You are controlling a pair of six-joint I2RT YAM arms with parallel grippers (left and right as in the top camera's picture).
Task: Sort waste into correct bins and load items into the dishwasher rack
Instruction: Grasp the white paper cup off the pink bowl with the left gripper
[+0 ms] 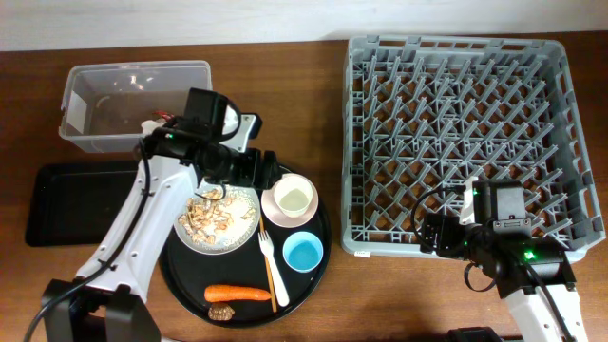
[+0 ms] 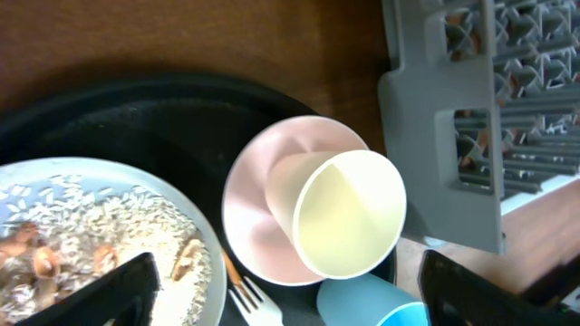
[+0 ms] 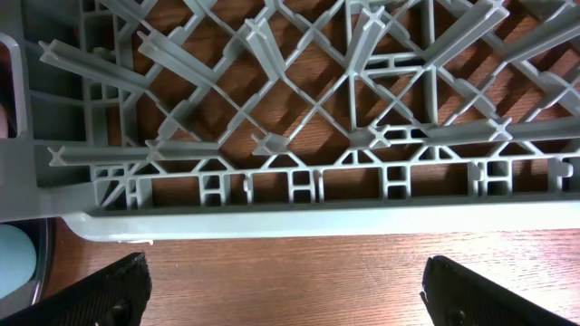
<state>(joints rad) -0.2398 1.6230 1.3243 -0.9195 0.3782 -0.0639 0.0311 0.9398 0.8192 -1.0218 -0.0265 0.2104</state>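
Note:
The white plate (image 1: 217,220) with beige food scraps lies on the round black tray (image 1: 180,275). Beside it the pink saucer (image 1: 275,211) holds the small white cup (image 1: 294,199). The blue cup (image 1: 304,252), fork (image 1: 269,261), carrot (image 1: 237,293) and brown lump (image 1: 220,312) also lie on that tray. My left gripper (image 1: 274,177) is open and empty just above the saucer; its view shows the cup (image 2: 349,213), saucer (image 2: 249,222), fork (image 2: 258,303) and plate (image 2: 109,235). My right gripper (image 1: 427,234) is open and empty over bare table at the grey rack's (image 1: 456,142) front edge. I cannot make out the wrapper or white scrap.
The clear tub (image 1: 133,104) stands at the back left, with the shallow black tray (image 1: 76,199) in front of it. The rack's front wall (image 3: 290,177) crosses the right wrist view, with the blue cup (image 3: 11,263) at its left edge.

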